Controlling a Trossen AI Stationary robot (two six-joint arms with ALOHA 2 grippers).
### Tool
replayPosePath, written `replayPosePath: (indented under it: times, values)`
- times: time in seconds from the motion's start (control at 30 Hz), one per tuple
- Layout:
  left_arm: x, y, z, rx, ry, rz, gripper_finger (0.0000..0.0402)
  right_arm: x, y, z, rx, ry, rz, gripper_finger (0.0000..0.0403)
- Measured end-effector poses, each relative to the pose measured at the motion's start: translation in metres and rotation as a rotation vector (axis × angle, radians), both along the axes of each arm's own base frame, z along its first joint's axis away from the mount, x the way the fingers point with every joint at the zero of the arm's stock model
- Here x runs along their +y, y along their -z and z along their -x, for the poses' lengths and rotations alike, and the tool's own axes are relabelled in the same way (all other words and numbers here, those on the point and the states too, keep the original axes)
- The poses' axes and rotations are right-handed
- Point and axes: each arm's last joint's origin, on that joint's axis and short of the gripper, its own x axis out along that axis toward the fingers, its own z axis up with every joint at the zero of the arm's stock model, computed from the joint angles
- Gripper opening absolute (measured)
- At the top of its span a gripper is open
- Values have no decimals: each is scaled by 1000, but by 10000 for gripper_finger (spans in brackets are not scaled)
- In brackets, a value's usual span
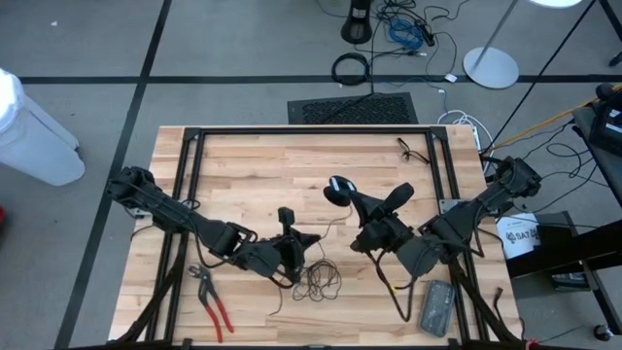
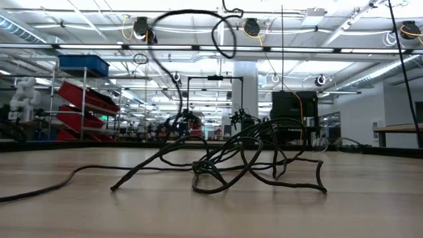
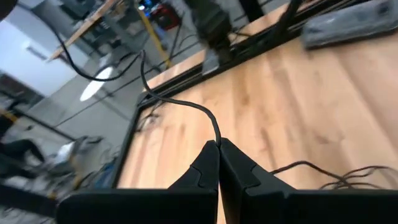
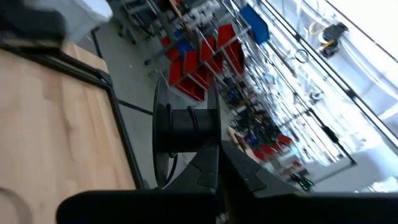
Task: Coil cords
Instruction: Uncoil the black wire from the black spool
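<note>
The cord (image 1: 318, 282) lies as a loose, thin black tangle at the table's (image 1: 253, 175) near-centre edge. The low view shows overlapping loops. The left gripper (image 3: 218, 144) is clamped on a strand; the right gripper (image 1: 337, 191) holds the round puck (image 4: 185, 132) aloft.

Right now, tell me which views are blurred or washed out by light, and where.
Right wrist view: shelves behind the spool smear with motion blur, and the ceiling is overexposed. Left wrist view: the room beyond the table is blurred, while the cord between the left gripper fingers stays fairly sharp. Low view: bright ceiling lights, cord tangle dark against them. High view: even light, faint shadows.
</note>
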Motion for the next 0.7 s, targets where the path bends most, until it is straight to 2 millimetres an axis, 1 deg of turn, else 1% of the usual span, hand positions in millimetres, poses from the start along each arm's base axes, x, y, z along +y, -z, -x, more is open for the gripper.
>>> replayPosePath:
  times: [0.23, 0.33, 0.47, 0.57, 0.7]
  values:
    - [6, 5, 5, 54, -118, -101, 0, 10, -8, 5, -25, -39, -4, 0]
    - [9, 6, 8, 61, -205, -166, 0, 13, -8, 6, -23, -54, -2, 0]
    - [14, 2, 13, 26, -349, -226, 0, 17, -8, 7, -3, -117, 11, 0]
    - [18, -3, 20, -4, -425, -231, 0, 18, -8, 7, 3, -141, 14, 0]
    - [21, -14, 36, -52, -511, -241, 0, 19, -8, 7, 6, -143, 17, 0]
